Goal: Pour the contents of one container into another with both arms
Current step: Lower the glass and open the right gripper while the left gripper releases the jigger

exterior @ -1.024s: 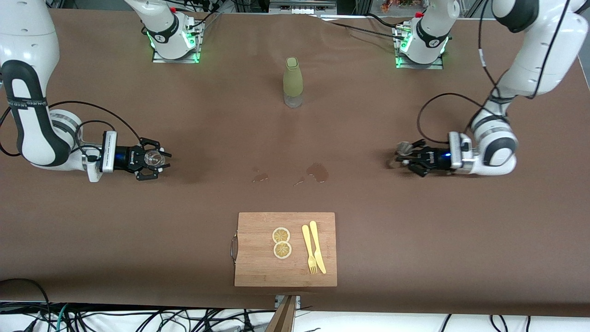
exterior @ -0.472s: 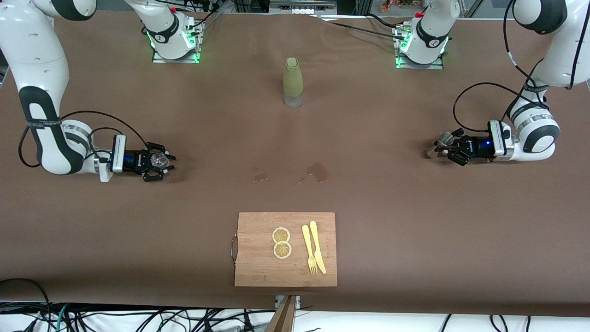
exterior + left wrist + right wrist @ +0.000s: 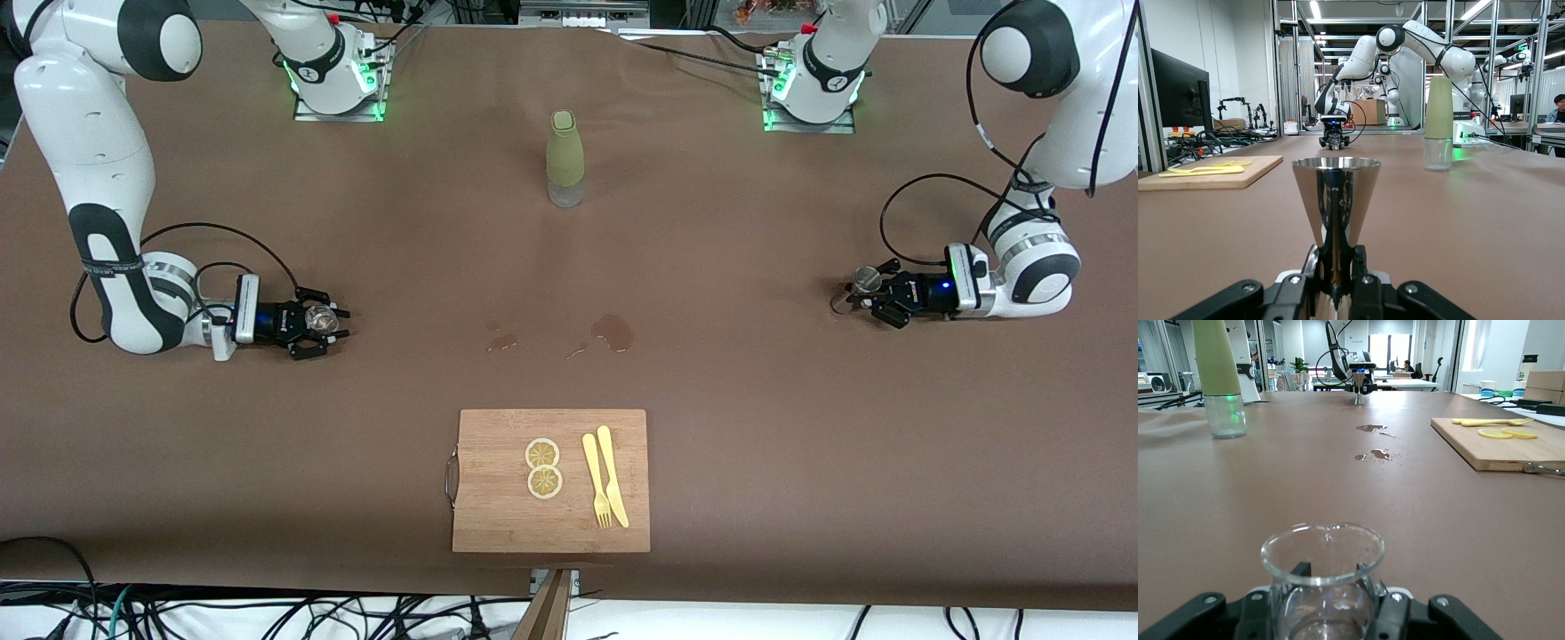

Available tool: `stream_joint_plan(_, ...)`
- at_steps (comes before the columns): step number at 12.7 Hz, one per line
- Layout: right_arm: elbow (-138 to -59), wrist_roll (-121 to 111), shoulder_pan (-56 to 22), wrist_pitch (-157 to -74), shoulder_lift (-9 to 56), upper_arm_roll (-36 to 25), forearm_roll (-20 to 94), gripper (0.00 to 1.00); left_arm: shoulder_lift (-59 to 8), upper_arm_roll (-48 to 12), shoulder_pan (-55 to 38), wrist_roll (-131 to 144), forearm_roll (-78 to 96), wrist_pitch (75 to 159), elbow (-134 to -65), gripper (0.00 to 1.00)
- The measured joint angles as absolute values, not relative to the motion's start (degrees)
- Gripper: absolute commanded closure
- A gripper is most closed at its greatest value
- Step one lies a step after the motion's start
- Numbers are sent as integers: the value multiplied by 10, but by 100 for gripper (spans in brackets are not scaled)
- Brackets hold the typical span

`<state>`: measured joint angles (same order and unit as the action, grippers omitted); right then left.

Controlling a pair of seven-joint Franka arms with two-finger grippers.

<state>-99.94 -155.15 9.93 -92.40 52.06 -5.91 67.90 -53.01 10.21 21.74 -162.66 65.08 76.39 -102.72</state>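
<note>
Reading any writing on the gripper bodies fails; it is too small. Left gripper (image 3: 861,289), low at its arm's table end, clamps the upright jigger (image 3: 1336,200), contents hidden. Right gripper (image 3: 327,324) cradles the glass tumbler (image 3: 1323,577), seemingly near empty; its grip cannot be judged.

A: What's each gripper doing?
B: Left gripper (image 3: 864,292), at three o'clock, grips the jigger (image 3: 865,280). Right gripper (image 3: 327,322), at nine, has the tumbler (image 3: 316,317) between its fingers.
A: Centre?
B: Bottle (image 3: 564,158) at twelve, board (image 3: 498,516) at six.
</note>
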Motion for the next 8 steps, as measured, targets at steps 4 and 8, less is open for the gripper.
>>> stream_joint_plan(4, -997, -1551, 111, -926, 520, -60, 679, 0, -546, 102, 218, -1628, 651, 745, -1008, 87)
stream_joint_plan(8, -998, -1548, 139, -950, 504, -61, 656, 0, -557, 110, 218, -1628, 643, 750, -996, 0)
